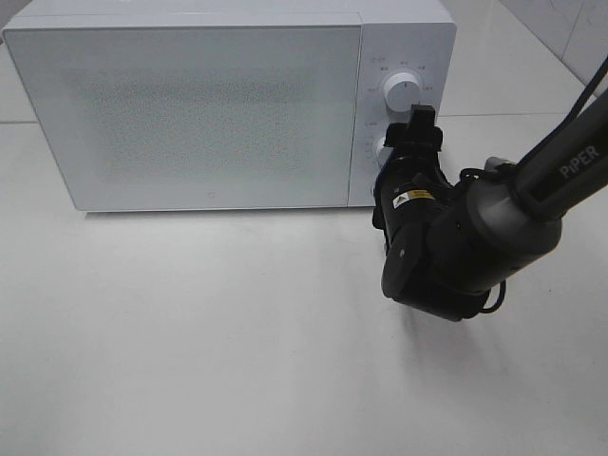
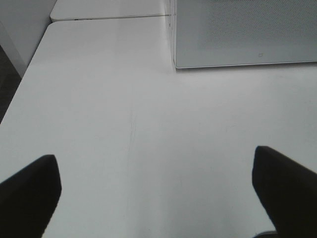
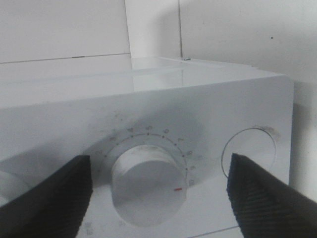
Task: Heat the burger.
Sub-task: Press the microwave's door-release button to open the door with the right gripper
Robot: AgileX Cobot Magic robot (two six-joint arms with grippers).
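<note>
The burger is out of view. The white microwave (image 1: 190, 104) stands at the back of the table with its door closed. My right gripper (image 1: 416, 128) is held up at the microwave's control panel, in front of the lower dial (image 1: 384, 150). In the right wrist view the gripper (image 3: 158, 183) is open, one finger on each side of a white dial (image 3: 148, 186) with a red mark, not touching it. My left gripper (image 2: 158, 193) is open and empty above the bare table (image 2: 124, 124); its arm does not show in the exterior view.
The upper dial (image 1: 404, 92) sits above my right gripper. The microwave's lower front corner (image 2: 176, 64) shows in the left wrist view. The table's left edge (image 2: 20, 94) drops to a dark floor. A tiled wall stands behind the microwave.
</note>
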